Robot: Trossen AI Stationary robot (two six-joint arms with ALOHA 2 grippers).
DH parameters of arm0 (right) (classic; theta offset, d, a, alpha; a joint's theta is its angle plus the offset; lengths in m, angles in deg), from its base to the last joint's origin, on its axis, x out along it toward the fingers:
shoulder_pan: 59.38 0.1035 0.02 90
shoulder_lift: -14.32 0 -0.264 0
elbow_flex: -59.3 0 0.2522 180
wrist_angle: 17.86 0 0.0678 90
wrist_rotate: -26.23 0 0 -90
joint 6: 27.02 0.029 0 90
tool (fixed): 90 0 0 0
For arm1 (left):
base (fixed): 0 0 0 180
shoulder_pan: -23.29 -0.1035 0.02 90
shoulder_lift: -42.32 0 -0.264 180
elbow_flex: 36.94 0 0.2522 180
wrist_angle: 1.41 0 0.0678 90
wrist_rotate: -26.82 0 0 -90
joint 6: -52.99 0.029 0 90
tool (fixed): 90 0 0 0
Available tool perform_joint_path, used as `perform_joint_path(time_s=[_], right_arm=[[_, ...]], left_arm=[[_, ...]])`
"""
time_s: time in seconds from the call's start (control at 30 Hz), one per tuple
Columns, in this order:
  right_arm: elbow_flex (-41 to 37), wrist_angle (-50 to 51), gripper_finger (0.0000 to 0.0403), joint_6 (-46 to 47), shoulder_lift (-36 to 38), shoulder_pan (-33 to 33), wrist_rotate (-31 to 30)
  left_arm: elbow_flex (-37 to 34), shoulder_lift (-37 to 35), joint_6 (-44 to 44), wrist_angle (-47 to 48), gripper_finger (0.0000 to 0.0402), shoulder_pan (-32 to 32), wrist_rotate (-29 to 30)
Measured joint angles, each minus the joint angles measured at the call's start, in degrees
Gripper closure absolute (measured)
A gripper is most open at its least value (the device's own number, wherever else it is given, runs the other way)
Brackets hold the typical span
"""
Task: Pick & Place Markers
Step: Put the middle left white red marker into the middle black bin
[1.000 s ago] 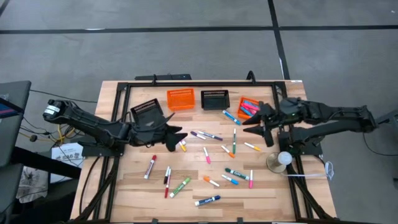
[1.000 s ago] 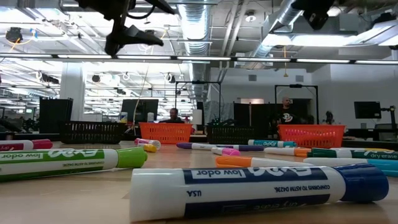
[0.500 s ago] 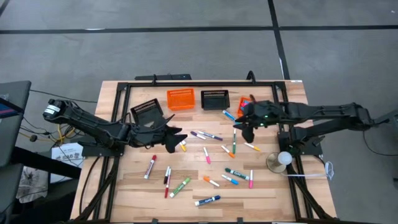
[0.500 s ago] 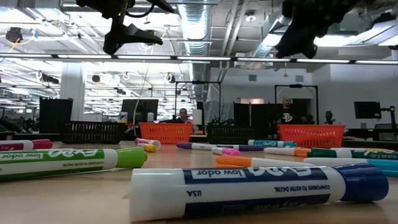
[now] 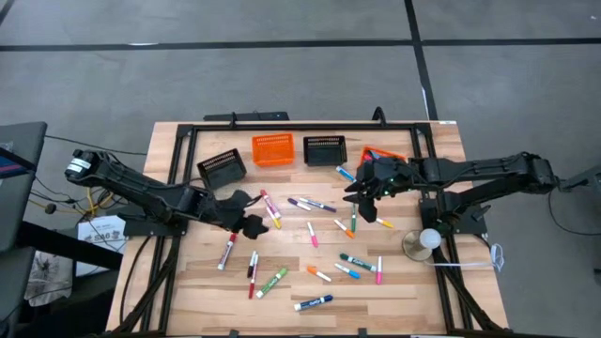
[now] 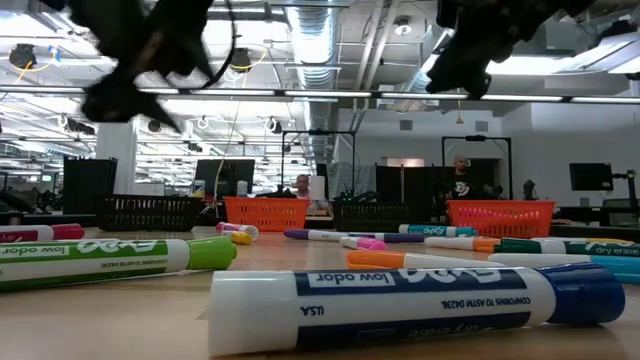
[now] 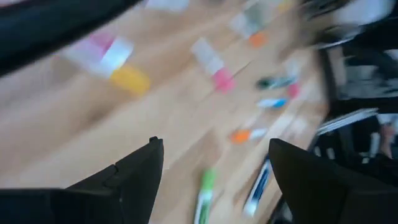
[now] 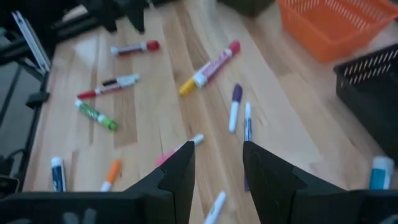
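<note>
Many capped markers in mixed colours lie flat and scattered on the wooden table (image 5: 207, 282). Among them are a pink and yellow one (image 5: 269, 208), two purple ones (image 5: 310, 204), a green-capped one (image 5: 354, 218) and a red one (image 5: 228, 251). My left gripper (image 5: 250, 214) hangs open above the table at the left, close to the pink and yellow marker, with nothing held between its fingers (image 7: 214, 143). My right gripper (image 5: 362, 192) hangs open above the markers right of the middle, with nothing between its fingers (image 8: 217, 146).
Along the far side stand a black mesh basket (image 5: 223, 167), an orange one (image 5: 273, 148), another black one (image 5: 324, 149) and an orange one (image 5: 383, 153) partly under my right arm. A round metal object (image 5: 420, 243) sits near the right edge. People show in the room behind.
My right gripper has travelled from over the right orange basket toward the table's left and down, to above the markers right of the middle. My left gripper has sunk, tipped downward and rolled, drawing back a little toward the left edge and uncovering the pink and yellow marker.
</note>
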Motion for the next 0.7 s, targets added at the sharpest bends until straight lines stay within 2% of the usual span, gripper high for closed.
perform_joint_path(time_s=[0.1,0.3,0.5,0.7], right_arm=[[0.0,-1.7,0.0278,-0.5,0.2,0.0,0.0],[0.0,-1.5,0.0278,-0.6,0.3,0.0,0.0],[0.0,-1.5,0.0278,-1.0,0.3,0.0,0.0],[0.0,-1.5,0.0278,-2.1,0.3,0.0,-0.1]], left_arm=[[0.0,0.0,-8.5,5.4,0.0112,0.4,-4.5],[0.0,0.0,-14.2,7.5,0.0112,3.6,-6.3],[0.0,0.0,-25.8,22.0,0.0112,8.2,-11.3],[0.0,0.9,-30.7,21.4,0.0112,10.7,-6.3]])
